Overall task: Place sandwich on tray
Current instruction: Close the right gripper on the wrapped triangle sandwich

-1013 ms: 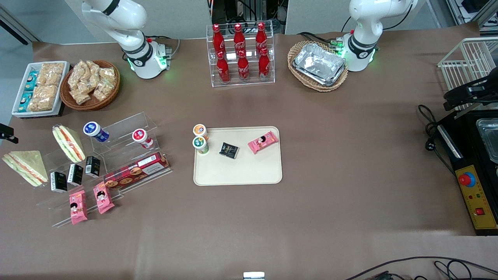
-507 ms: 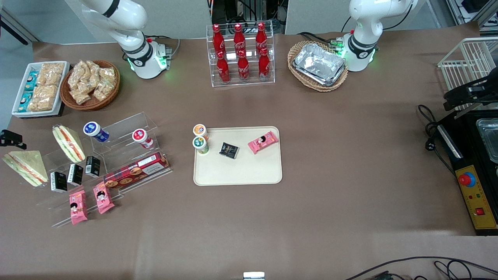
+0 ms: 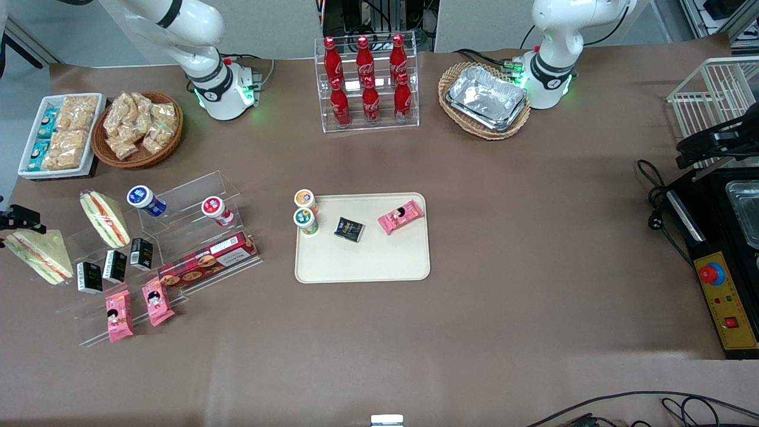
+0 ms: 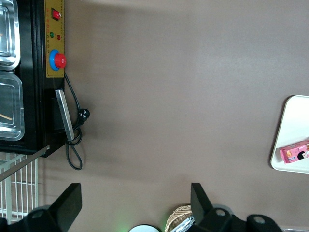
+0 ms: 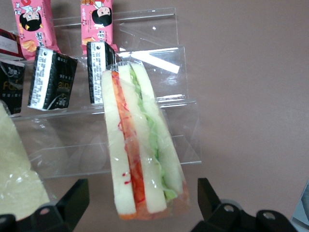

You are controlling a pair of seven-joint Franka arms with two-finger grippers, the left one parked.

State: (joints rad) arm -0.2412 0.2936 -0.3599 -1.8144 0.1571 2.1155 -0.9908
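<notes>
Gripper [image 5: 141, 193] is spread wide open with nothing in it, hanging over the clear stand [image 3: 190, 196] at the working arm's end of the table. The sandwich [image 3: 37, 255] sits on that stand, well apart from the tray [image 3: 362, 264].

Sandwich [image 5: 142, 145]: pale bread w/ orange-red & green stripes; tray [image 3: 367, 261] cream-beige.

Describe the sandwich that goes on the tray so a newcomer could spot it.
At the working arm's end of the table stands a clear acrylic stand. On it, by the open gripper, leans the sandwich, striped filling side showing; its twin leans on the stand, showing an orange stripe.
</notes>
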